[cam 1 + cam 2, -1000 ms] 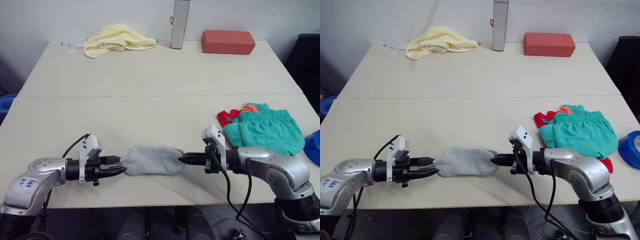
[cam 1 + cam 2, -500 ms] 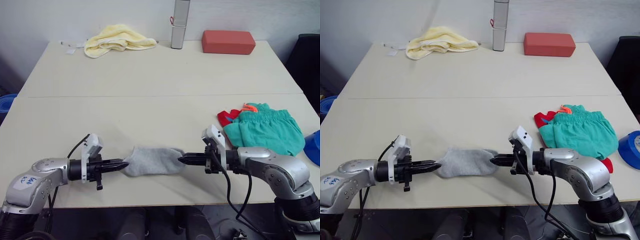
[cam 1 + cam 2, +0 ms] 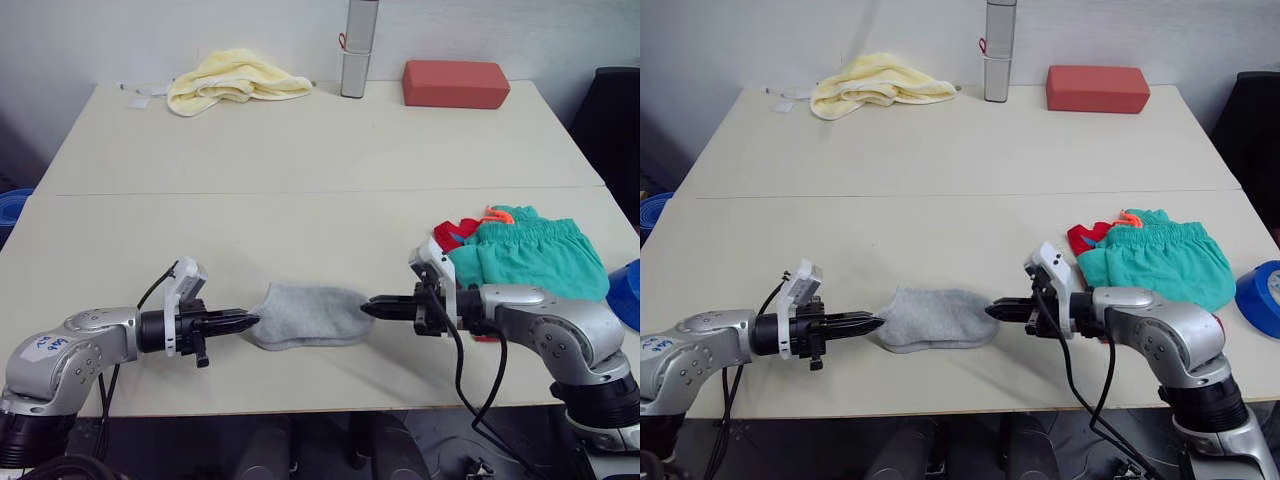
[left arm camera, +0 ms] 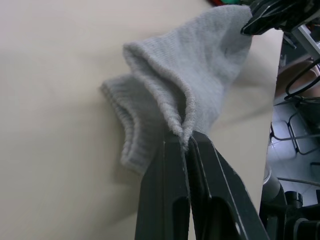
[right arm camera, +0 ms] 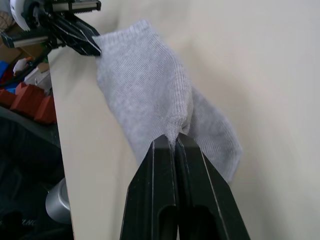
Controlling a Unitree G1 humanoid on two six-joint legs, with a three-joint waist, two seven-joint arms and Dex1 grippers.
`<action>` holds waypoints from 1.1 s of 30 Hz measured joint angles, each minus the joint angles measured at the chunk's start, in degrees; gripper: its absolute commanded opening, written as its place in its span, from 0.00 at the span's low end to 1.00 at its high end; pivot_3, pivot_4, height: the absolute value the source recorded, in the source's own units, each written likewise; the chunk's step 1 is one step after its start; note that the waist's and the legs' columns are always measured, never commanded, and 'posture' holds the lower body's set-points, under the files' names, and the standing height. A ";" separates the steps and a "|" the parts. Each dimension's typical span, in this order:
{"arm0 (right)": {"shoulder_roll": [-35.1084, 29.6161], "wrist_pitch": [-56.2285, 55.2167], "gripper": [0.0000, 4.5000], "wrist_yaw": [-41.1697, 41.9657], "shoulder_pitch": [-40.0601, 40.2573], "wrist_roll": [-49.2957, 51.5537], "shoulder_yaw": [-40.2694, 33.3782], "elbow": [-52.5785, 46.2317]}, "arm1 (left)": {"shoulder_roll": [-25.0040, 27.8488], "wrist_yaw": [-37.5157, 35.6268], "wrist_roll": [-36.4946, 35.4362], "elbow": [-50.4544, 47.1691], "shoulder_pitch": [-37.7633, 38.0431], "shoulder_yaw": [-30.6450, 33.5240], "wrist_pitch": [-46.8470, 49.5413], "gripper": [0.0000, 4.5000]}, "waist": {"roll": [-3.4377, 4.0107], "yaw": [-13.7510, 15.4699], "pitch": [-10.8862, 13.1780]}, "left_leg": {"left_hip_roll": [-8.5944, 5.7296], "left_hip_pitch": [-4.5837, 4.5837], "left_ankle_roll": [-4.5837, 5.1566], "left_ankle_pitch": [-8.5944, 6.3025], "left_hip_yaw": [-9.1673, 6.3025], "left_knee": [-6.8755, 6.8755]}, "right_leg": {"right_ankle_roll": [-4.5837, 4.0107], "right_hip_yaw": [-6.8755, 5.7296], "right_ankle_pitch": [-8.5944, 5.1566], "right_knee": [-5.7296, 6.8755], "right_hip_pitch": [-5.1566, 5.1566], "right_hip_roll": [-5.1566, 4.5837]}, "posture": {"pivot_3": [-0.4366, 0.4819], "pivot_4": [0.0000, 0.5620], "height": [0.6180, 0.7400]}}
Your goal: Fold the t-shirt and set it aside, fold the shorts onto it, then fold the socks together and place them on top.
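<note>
Grey socks [image 3: 305,314] lie flat near the front edge of the table [image 3: 300,150], stacked one on the other, held at both ends. Left gripper [image 3: 246,322] pinches the cuff end; the left wrist view shows its fingers [image 4: 165,195] pressed together on the ribbed cuff edges. Right gripper [image 3: 368,307] pinches the toe end; the right wrist view shows both fingers [image 5: 160,195] closed on a small peak of knit. Both arms lie low along the front strip of the table, pointing toward each other, socks between them. Only a narrow band of bare tabletop separates the socks from the front edge. Green shorts [image 3: 535,258] with an orange drawstring [image 3: 498,214] sit folded at the right side, near the right edge, on top of the red t-shirt [image 3: 455,232], which peeks out at the left of the shorts; the right forearm lies just in front of this pile. Wide open tabletop across the middle and left. Along the far edge: yellow towel [image 3: 233,78] at left, upright grey cylinder [image 3: 358,48] at centre, red block [image 3: 456,84] to the right. A seam [image 3: 300,192] crosses the table's width behind the socks.
</note>
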 measured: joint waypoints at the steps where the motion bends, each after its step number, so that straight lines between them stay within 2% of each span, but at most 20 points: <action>1: 0.00 0.39 0.00 -0.19 0.07 -0.13 0.33 0.24 | 0.07 0.00 -0.02 0.01 -0.04 -0.24 0.45 0.02 | 0.00 0.00 0.00 | 0.00 0.00 0.00 0.00 0.00 0.00 | 0.00 0.01 0.00 -0.01 0.00 0.00 | 0.48 0.27 1.00; 20: 2.24 0.62 0.00 -1.71 -0.14 -2.89 0.48 1.07 | 0.21 -0.24 2.22 1.92 -0.34 -1.80 -0.71 0.02 | 0.00 0.00 0.00 | 0.00 0.00 -0.01 0.00 0.00 0.00 | 0.00 0.01 0.00 -0.01 -0.01 0.00 | 0.48 0.27 1.00; 21: 2.84 0.65 0.00 -2.14 -0.18 -3.20 0.48 1.08 | 0.20 -0.44 2.10 1.91 -0.34 -1.80 -0.64 0.11 | 0.00 -0.01 0.00 | 0.00 0.00 -0.02 0.00 0.00 -0.01 | 0.00 0.01 0.00 0.00 -0.02 0.00 | 0.48 0.27 1.00; 23: 3.62 0.91 0.00 -2.99 -0.26 -3.35 0.48 1.51 | 0.19 -0.87 1.98 1.83 -0.28 -1.80 -0.67 0.22 | 0.00 -0.02 0.00 | 0.00 0.00 -0.02 0.00 0.00 -0.01 | 0.00 0.01 0.00 0.00 -0.02 0.00 | 0.48 0.27 1.00; 24: 3.63 0.67 0.05 -3.08 -0.25 -3.58 0.48 1.55 | 0.19 -0.89 2.05 1.78 -0.15 -1.80 -0.83 0.29 | 0.00 -0.02 0.00 | 0.00 0.00 -0.02 0.00 0.00 -0.01 | 0.00 0.02 0.00 0.00 -0.02 0.00 | 0.48 0.27 1.00; 26: 3.67 -0.43 0.14 -3.11 -0.26 -3.98 0.45 1.54 | 0.02 -0.84 2.30 1.74 0.45 -1.70 -1.79 0.43 | 0.00 -0.02 0.00 | 0.00 0.00 -0.02 0.00 0.00 -0.01 | 0.00 0.02 0.00 -0.02 -0.02 0.00 | 0.48 0.27 1.00; 31: 2.32 -3.26 0.53 -2.43 0.10 -4.21 -0.88 1.39 | -0.78 -0.86 4.59 1.85 1.94 -0.60 -8.43 0.79 | 0.00 0.00 0.00 | 0.00 -0.01 -0.02 -0.01 0.00 -0.01 | 0.00 0.01 0.00 -0.02 -0.02 0.00 | 0.48 0.27 1.00; 32: 1.55 -4.02 0.60 -2.03 0.46 -4.61 -1.28 1.34 | -1.20 -0.84 4.87 1.93 2.19 0.11 -9.94 0.80 | 0.00 0.01 0.00 | 0.00 -0.01 -0.02 -0.01 0.00 -0.01 | 0.00 0.01 0.00 -0.03 -0.02 0.00 | 0.48 0.27 1.00; 33: 0.68 -5.47 0.60 -1.30 1.23 -5.07 -2.15 1.35 | -1.31 -1.11 4.91 1.94 2.78 1.14 -11.40 0.80 | 0.00 0.08 0.00 | 0.00 -0.02 -0.02 -0.01 0.00 -0.02 | 0.00 0.00 0.00 -0.05 -0.02 0.00 | 0.48 0.27 1.00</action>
